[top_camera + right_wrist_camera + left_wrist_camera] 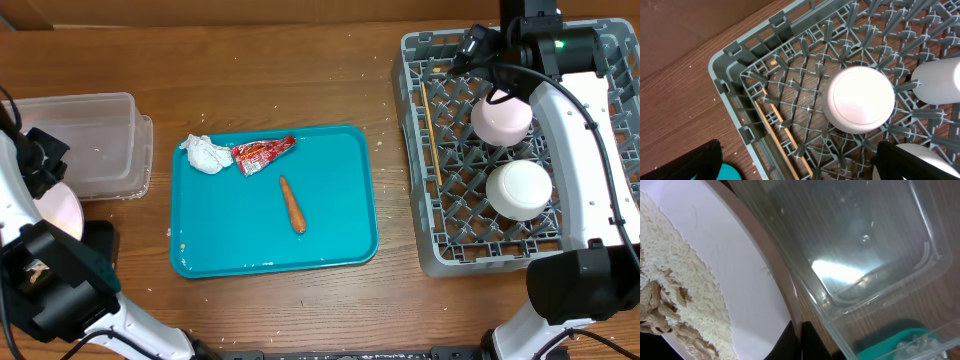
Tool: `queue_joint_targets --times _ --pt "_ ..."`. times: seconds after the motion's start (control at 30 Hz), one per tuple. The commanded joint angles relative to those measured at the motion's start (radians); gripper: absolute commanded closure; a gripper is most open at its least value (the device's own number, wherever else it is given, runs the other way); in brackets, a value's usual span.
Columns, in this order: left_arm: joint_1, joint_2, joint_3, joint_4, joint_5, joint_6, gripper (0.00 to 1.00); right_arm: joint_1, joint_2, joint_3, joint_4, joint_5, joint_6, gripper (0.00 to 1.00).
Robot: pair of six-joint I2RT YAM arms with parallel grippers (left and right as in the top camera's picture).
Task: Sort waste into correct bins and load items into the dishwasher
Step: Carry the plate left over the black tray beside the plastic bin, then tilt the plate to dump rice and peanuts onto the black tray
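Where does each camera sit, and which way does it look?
Overhead: above the table, looking down at teal tray, clear tub, grey rack; both arms visible.
Left wrist: on left arm, facing white plate beside tub; left gripper shut on its rim.
Right wrist: on right arm, looking into rack at a bowl; right gripper open.
Shared: rack, overhead and right wrist.

White arm links [585, 150], bulky black joint housings [575, 285], small green indicator light [560, 44], black pincer fingers [690, 162]
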Motion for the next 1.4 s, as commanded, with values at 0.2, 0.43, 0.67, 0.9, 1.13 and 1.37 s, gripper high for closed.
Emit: queue_joint_targets --times 0.2,0.43,0.67,0.9,1.13,1.37 --pt "0.081 0.009 -0.014 0.009 0.141 0.064 0.96 0.003 -0.006 0.008 0.004 0.009 0.001 0.00" --pt "0.123 0.009 -0.017 0.023 0.279 0.139 0.96 0.003 -0.006 0.008 0.004 0.009 0.002 0.00" --pt "0.192 0.009 -0.017 0.003 0.352 0.163 0.96 0.003 -0.006 0.008 0.004 0.009 0.002 0.00" --pt "0.268 0.009 -0.017 -0.016 0.434 0.225 0.96 0.003 -0.006 0.008 0.004 0.009 0.001 0.00" --pt "0.323 0.009 -0.017 -0.016 0.608 0.270 0.96 0.003 -0.006 0.008 0.004 0.009 0.002 0.00" --pt "0.365 0.009 -0.017 -0.032 0.688 0.277 0.96 0.003 -0.006 0.008 0.004 0.009 0.002 0.00"
